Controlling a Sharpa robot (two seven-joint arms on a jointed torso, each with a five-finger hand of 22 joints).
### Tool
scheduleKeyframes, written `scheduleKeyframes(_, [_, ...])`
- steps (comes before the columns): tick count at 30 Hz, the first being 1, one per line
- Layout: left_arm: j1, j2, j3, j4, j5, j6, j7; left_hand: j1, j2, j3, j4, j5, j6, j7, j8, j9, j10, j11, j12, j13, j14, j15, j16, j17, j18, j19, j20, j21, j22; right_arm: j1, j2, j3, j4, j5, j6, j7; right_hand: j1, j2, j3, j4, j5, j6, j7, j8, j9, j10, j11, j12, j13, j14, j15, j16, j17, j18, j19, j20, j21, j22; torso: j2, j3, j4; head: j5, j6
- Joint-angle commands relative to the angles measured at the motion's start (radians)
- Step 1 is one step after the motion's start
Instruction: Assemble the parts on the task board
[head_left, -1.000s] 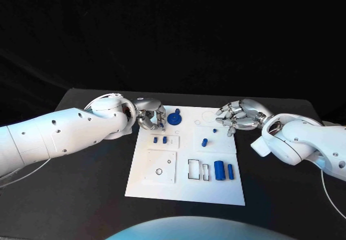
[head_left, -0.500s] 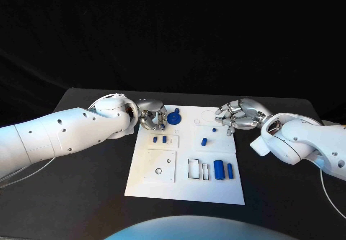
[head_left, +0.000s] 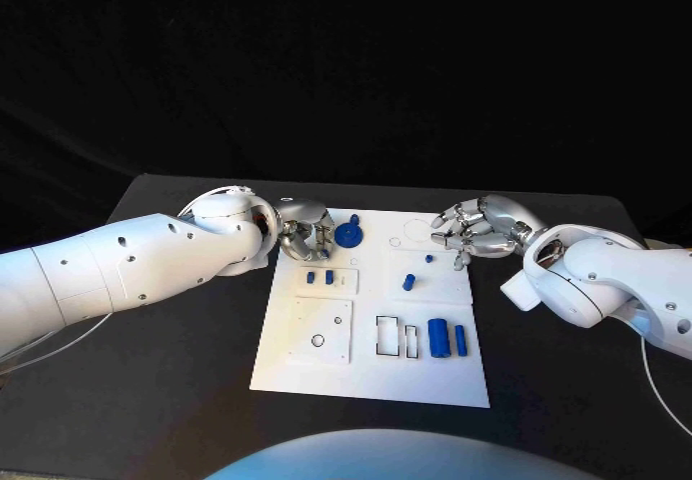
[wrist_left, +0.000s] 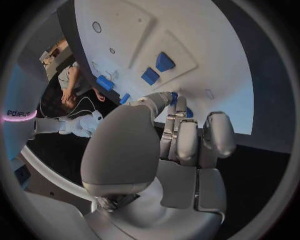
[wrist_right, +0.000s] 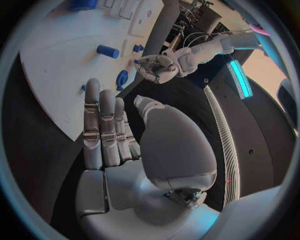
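The white task board (head_left: 372, 372) lies mid-table. A round blue part (head_left: 349, 237) stands at its far left corner. My left hand (head_left: 303, 236) is right beside that part with its fingers curled toward it; blue shows behind the fingertips (wrist_left: 178, 105), and a grip is not plain. Two small blue blocks (head_left: 319, 278) lie just nearer me, also seen as blue blocks (wrist_left: 157, 68). My right hand (head_left: 476, 232) hovers over the board's far right corner with its fingers curled in, holding nothing. A short blue peg (head_left: 410, 283) lies below it, seen too as the blue peg (wrist_right: 107, 50).
Two blue cylinders (head_left: 447, 339) lie side by side at the board's right, next to an outlined rectangular slot (head_left: 389, 338). A square plate with a ring mark (head_left: 320, 332) is at the board's left. Bare black table (head_left: 159, 380) surrounds the board.
My left hand has stayed beside the round blue part. The right hand has stayed in place. The parts have not moved.
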Motion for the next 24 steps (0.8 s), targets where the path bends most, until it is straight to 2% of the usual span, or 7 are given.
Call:
scheduleKeyframes(1, [0.000, 0.003, 0.000, 0.001, -0.003, 0.022, -0.001, -0.006, -0.002, -0.003, -0.001, -0.003, 0.005, 0.003, -0.006, 0.001, 0.004, 0.000, -0.006, 0.000, 0.003, 0.000, -0.002, 0.000, -0.007, 0.001, 0.002, 0.003, 0.000, -0.001, 0.000, 0.000, 0.002, -0.002, 0.009, 0.009, 0.002, 0.000, 0.002, 0.000, 0.004, 0.010, 0.007, 0.007, -0.001, -0.005, 0.000, -0.004, -0.001, -0.002, 0.002, -0.006, 0.001, 0.004, 0.008, -0.001, -0.003, -0.001, 0.000, 0.0000, 0.0002, 0.000, -0.001])
scheduleKeyframes(14, [0.000, 0.005, 0.000, 0.001, -0.002, 0.024, 0.001, -0.006, 0.000, -0.003, -0.002, -0.004, 0.006, 0.003, -0.006, 0.002, 0.006, 0.000, -0.006, 0.001, 0.002, 0.001, -0.002, -0.001, -0.007, 0.000, 0.002, 0.003, 0.000, -0.001, 0.000, 0.000, 0.002, -0.002, 0.010, 0.008, 0.002, 0.000, 0.002, 0.000, 0.004, 0.010, 0.007, 0.007, -0.001, -0.005, 0.000, -0.004, -0.001, -0.002, 0.002, -0.006, 0.001, 0.004, 0.008, -0.001, -0.003, -0.001, 0.000, -0.0001, 0.0001, -0.001, -0.001])
scheduleKeyframes(24, [0.000, 0.013, -0.007, -0.008, -0.004, 0.027, -0.008, -0.017, -0.005, -0.007, -0.001, -0.008, -0.003, 0.006, -0.020, 0.004, 0.000, 0.004, -0.022, 0.002, 0.001, 0.003, -0.003, -0.004, -0.007, -0.002, 0.003, 0.002, -0.001, -0.001, -0.001, 0.000, 0.004, -0.002, 0.011, 0.008, 0.002, 0.000, 0.002, 0.000, 0.004, 0.010, 0.007, 0.007, -0.001, -0.005, 0.000, -0.004, -0.001, -0.002, 0.002, -0.006, 0.001, 0.004, 0.008, -0.001, -0.003, -0.001, 0.000, 0.0003, 0.0000, -0.001, -0.003])
